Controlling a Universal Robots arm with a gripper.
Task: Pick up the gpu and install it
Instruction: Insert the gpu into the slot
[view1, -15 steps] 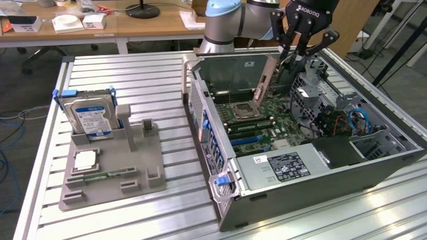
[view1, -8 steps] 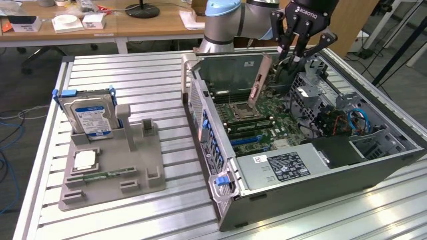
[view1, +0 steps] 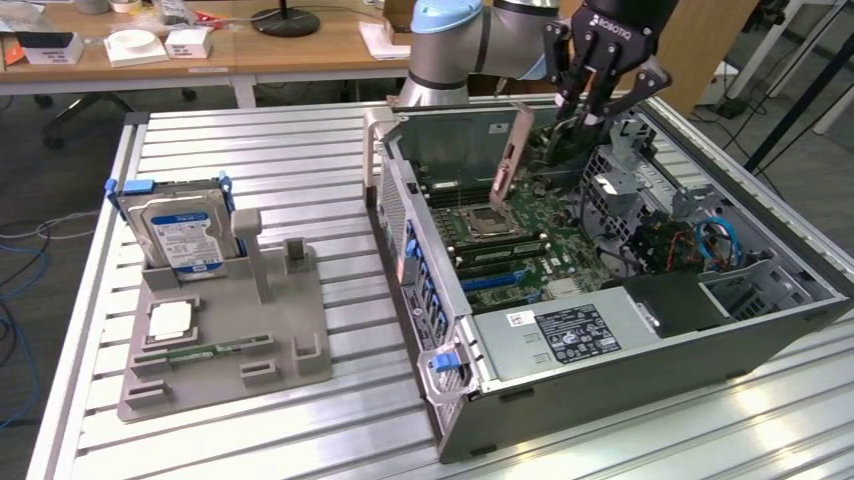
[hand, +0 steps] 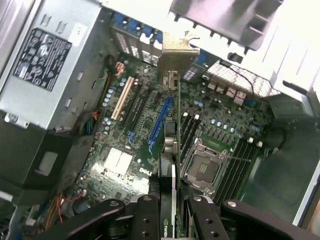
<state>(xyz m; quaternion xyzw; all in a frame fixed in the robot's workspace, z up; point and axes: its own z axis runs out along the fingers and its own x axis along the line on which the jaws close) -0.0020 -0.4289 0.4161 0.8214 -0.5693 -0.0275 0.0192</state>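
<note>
We note gripper (hand: 171, 212) clamped on gpu (hand: 172, 140), card edge-on; long axis runs away from gripper toward silver bracket (hand: 177, 52); blue slot (hand: 160, 120) beneath gripper, parallel, just beside card.

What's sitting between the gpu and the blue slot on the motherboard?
Nothing visible. The pincer grips the gpu edge-on above the motherboard; the blue slot below it looks bare, the CPU socket lying off to one side.
</note>
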